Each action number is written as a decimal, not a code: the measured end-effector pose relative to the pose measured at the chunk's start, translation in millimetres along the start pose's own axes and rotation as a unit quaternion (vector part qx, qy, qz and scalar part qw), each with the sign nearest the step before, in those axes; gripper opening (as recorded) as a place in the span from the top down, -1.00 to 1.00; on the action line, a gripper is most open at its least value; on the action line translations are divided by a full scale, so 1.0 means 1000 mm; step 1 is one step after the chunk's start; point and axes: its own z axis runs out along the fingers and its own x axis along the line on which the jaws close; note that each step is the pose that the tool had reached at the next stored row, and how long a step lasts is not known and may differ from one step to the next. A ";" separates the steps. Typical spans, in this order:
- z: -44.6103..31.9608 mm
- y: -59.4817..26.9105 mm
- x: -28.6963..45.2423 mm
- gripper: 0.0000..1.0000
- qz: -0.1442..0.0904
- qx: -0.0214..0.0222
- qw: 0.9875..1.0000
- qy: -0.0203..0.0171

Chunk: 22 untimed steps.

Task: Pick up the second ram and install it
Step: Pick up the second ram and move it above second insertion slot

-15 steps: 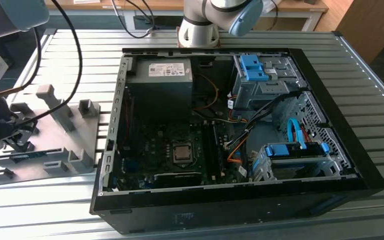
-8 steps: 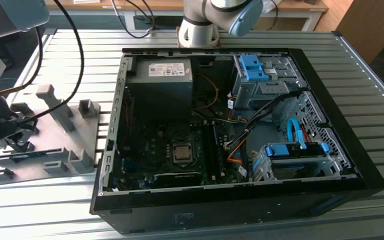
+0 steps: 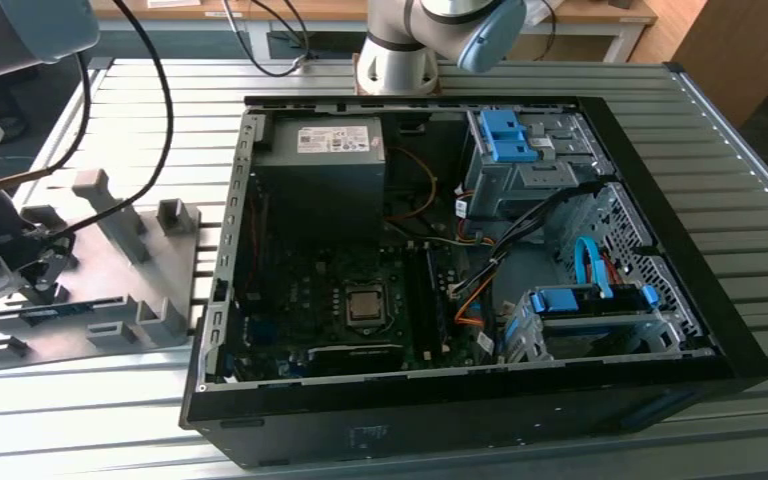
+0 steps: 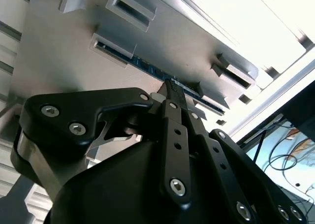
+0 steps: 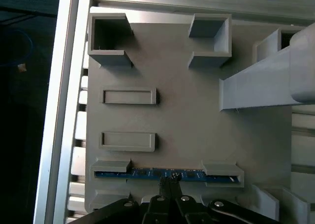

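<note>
The second ram [image 5: 147, 174] is a thin blue-green stick standing on edge in two holders of the grey slotted tray [image 5: 187, 111]. In both wrist views my gripper [image 5: 169, 181] has its tip right at the stick's upper edge, about mid-length, and the black gripper body hides the contact. The stick [image 4: 147, 66] still sits in the tray, running past the gripper tip [image 4: 171, 86]. In the exterior view, the tray [image 3: 157, 255] and the ram [image 3: 57, 312] lie at the exterior view's left, with the gripper [image 3: 17, 262] over them.
An open computer case [image 3: 478, 250] fills the middle of the slatted metal table [image 3: 704, 120], with motherboard, power supply and blue drive cages inside. Grey upright posts [image 3: 104, 205] rise from the tray beside the gripper. A black cable [image 3: 157, 90] hangs over the tray.
</note>
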 end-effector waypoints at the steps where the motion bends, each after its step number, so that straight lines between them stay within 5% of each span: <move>1: 0.0000 0.0000 0.0000 0.80 -0.005 0.000 1.000 0.000; 22: -0.0001 0.0000 0.0000 0.80 -0.076 0.002 0.997 0.002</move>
